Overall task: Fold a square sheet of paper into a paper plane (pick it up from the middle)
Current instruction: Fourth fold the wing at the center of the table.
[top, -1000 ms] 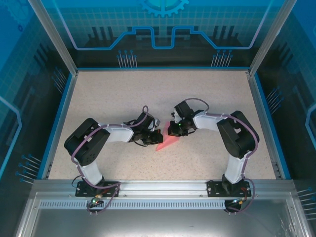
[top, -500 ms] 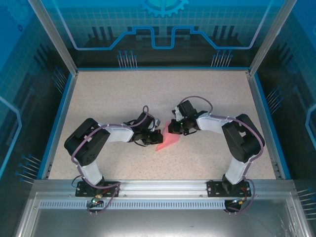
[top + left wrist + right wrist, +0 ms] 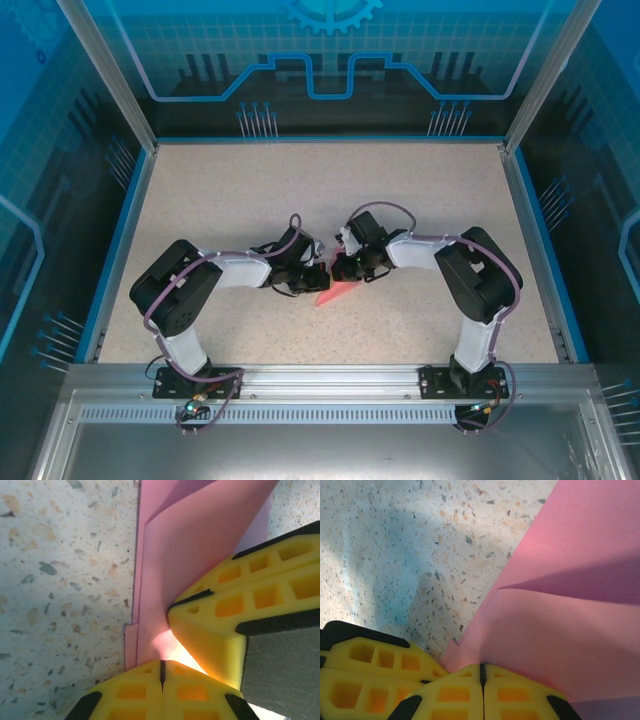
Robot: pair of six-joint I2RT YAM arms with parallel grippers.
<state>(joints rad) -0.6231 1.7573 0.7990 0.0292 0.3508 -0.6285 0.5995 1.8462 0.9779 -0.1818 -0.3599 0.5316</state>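
Observation:
The paper plane (image 3: 338, 292) lies flat on the speckled table as a narrow pink-red wedge of folded paper, between the two wrists. Its stacked layers and a crease show in the left wrist view (image 3: 185, 545) and the right wrist view (image 3: 570, 630). My left gripper (image 3: 161, 672) is shut, its tips resting at the paper's edge (image 3: 318, 279). My right gripper (image 3: 481, 675) is shut too, tips down on the paper (image 3: 342, 270). The two grippers nearly touch: the right gripper's yellow fingers (image 3: 225, 625) stand beside the left tips, and the left gripper's fingers (image 3: 370, 670) sit beside the right tips.
The speckled tabletop (image 3: 330, 190) is bounded by a blue rim (image 3: 118, 240) and glass walls. Both arm bases stand on the metal rail (image 3: 330, 385) at the near edge.
The right gripper has moved left and slightly nearer, closing in on the left gripper over the paper. Less of the pink paper shows. The left arm has held still.

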